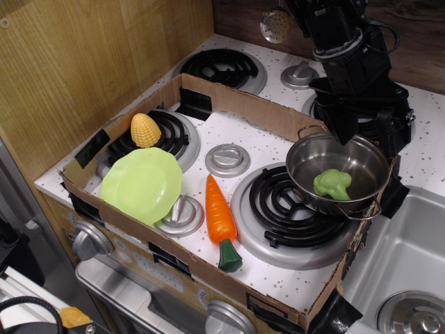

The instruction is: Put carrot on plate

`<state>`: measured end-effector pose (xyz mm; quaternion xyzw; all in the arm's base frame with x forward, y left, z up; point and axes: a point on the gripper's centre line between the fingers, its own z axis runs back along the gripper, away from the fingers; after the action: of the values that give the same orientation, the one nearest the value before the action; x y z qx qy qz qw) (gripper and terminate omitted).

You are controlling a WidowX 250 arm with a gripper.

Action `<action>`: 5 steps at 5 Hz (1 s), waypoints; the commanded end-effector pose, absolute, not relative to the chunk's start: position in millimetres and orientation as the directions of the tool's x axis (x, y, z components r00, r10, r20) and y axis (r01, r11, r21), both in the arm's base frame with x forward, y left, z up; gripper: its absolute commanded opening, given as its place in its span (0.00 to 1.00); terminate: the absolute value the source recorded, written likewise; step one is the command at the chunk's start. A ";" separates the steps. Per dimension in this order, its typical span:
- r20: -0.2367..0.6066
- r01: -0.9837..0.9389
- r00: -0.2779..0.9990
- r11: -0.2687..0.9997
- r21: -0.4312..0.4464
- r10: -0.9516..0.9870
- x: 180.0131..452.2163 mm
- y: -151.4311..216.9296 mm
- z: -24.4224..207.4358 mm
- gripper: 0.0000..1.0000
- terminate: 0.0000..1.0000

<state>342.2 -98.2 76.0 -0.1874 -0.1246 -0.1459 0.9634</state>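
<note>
The orange carrot (219,214) lies on the white stovetop between the two front burners, with its dark green top pointing to the front edge. The light green plate (141,184) rests at the front left, tilted against a grey knob, just left of the carrot. My black gripper (365,132) hangs at the back right above the far rim of the steel pot, well away from the carrot. Its fingers (341,126) are spread apart and hold nothing.
A steel pot (348,156) with a green broccoli (332,183) in it sits on the right burner (292,209). A yellow corn cob (144,130) lies on the left burner. A low cardboard wall (236,103) rings the stovetop. A sink (403,257) is at the right.
</note>
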 end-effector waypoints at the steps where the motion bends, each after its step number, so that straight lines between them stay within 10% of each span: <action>1: 0.295 0.328 0.926 0.887 -0.325 -0.234 342.2 -98.2 76.0 1.00 0.00; 5: 0.406 -0.092 0.902 0.983 -0.156 0.149 277.7 -66.3 123.5 1.00 0.00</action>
<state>271.6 -59.5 110.6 -0.0620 -0.1843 0.0822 0.9775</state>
